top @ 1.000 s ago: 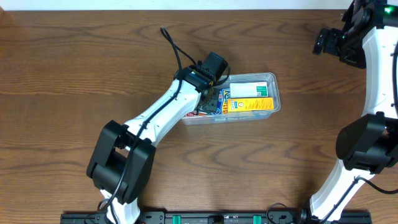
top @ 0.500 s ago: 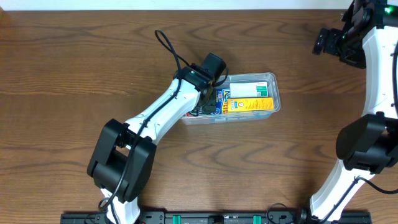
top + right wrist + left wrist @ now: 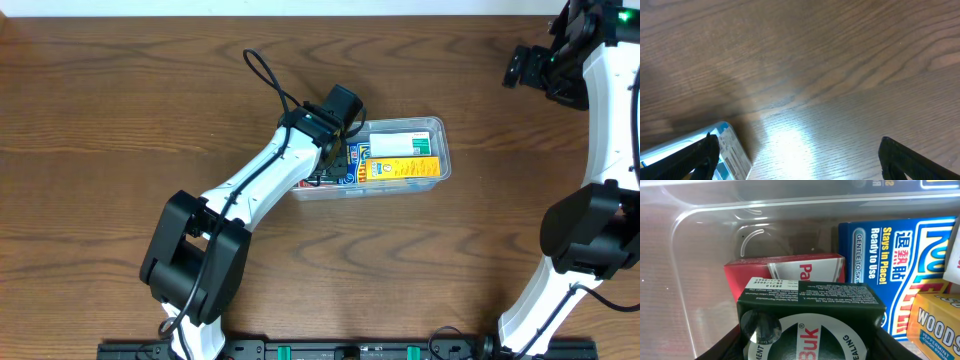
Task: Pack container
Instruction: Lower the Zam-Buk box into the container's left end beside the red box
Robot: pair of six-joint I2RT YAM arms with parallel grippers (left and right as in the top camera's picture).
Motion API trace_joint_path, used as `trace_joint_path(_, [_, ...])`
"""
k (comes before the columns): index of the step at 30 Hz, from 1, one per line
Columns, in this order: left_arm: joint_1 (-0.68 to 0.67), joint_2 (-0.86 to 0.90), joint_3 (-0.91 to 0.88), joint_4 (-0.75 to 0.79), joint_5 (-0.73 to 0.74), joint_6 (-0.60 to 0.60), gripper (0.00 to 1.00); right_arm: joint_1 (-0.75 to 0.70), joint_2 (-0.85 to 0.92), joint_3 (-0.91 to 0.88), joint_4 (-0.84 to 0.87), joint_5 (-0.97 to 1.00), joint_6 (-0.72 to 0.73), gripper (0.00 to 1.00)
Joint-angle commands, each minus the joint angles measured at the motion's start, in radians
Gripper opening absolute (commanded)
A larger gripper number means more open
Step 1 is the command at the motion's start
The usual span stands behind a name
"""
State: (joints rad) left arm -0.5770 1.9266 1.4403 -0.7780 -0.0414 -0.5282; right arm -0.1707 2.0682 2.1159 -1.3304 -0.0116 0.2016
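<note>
The container [image 3: 444,150] is a clear plastic tub with rounded corners and a raised rim, its walls see-through enough to read the packaging inside. It stands open side up on the wooden table [image 3: 120,120], about midway between the left and right edges and somewhat nearer the far edge. Its long axis runs left to right, nearly parallel to that edge (the right end sits a touch further back).

Inside, a green-and-white box [image 3: 403,145] lies along the far wall with a yellow box [image 3: 400,168] just beside it on the near side. At the left end are a red box [image 3: 785,272] and a blue box [image 3: 890,265].

The left gripper [image 3: 807,347] reaches into that left end, its fingers clamped on a dark green box [image 3: 810,305] above the red one. The right gripper [image 3: 797,147] hangs well apart near the table's far right corner, fingers spread wide with nothing between them.
</note>
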Motion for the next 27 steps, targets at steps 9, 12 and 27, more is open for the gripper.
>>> trace_joint_path(9, [0.006, 0.015, -0.012, 0.002, -0.024, -0.019, 0.47, 0.001, -0.002, 0.015, -0.001, -0.007, 0.011, 0.99])
trace_joint_path(12, [0.006, 0.015, -0.012, 0.002, -0.024, -0.020, 0.52, 0.001, -0.002, 0.015, -0.001, -0.007, 0.011, 0.99])
trace_joint_path(27, [0.006, 0.015, -0.012, 0.002, -0.024, -0.019, 0.73, 0.001, -0.002, 0.015, -0.001, -0.007, 0.011, 0.99])
